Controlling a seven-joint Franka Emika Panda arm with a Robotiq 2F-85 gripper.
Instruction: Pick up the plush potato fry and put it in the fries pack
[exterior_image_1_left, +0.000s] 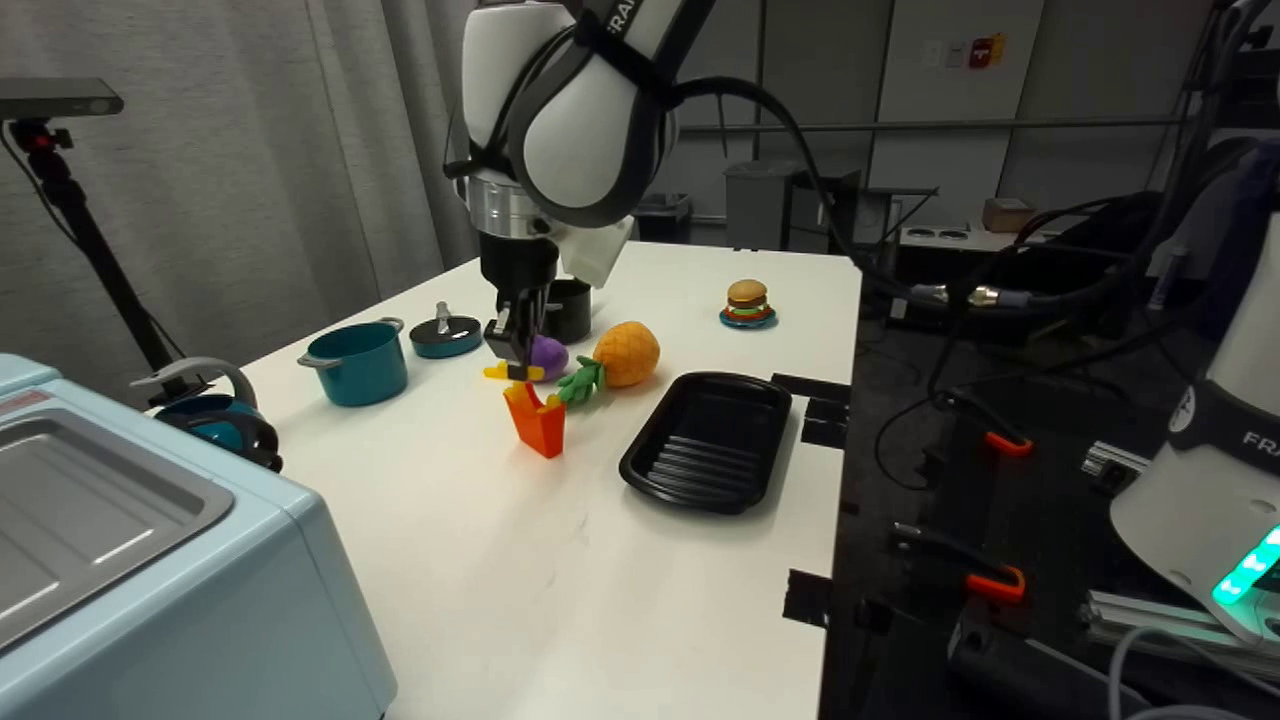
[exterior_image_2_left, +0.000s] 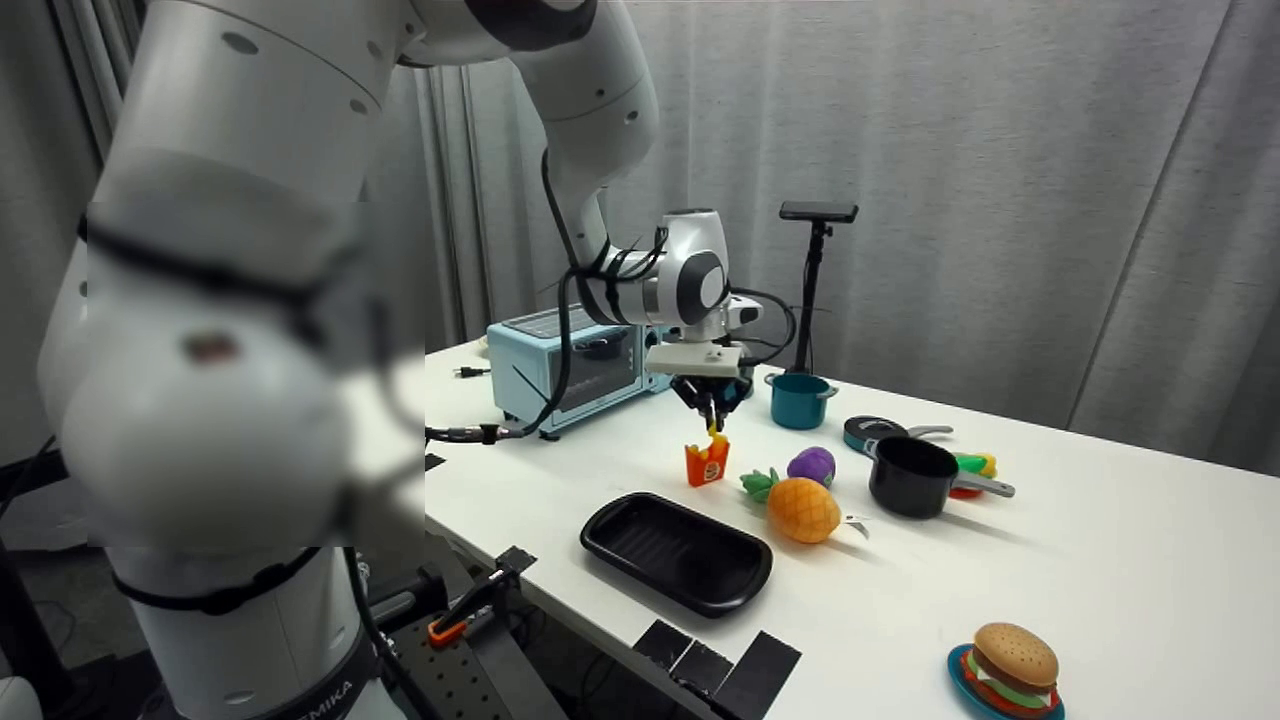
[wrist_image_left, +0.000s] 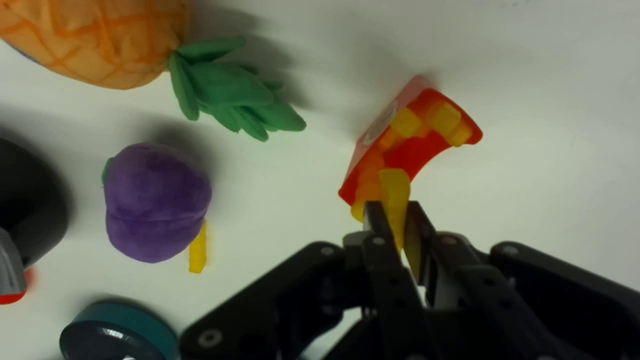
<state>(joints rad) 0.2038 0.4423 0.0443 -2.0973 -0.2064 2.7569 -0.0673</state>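
The fries pack (exterior_image_1_left: 540, 430), a red-orange carton with several yellow fries in its top, stands upright on the white table in both exterior views (exterior_image_2_left: 707, 466). My gripper (exterior_image_1_left: 517, 362) is above the pack, pointing down. In the wrist view the fingertips (wrist_image_left: 393, 204) are shut on a yellow fry (wrist_image_left: 395, 187). Its free end is over the near end of the pack's opening (wrist_image_left: 417, 150). In an exterior view the held fry (exterior_image_2_left: 716, 434) sits at the pack's top. I cannot tell whether it touches the pack. Another yellow fry (wrist_image_left: 198, 248) lies on the table.
A purple plush (wrist_image_left: 156, 202) lies beside the loose fry. A pineapple plush (exterior_image_1_left: 627, 353) and a black grill pan (exterior_image_1_left: 700, 440) are close to the pack. Teal pot (exterior_image_1_left: 365, 365), lid (exterior_image_1_left: 445, 335), black pot (exterior_image_2_left: 912, 480), toy burger (exterior_image_1_left: 747, 303) and light-blue oven (exterior_image_1_left: 200, 560) stand around.
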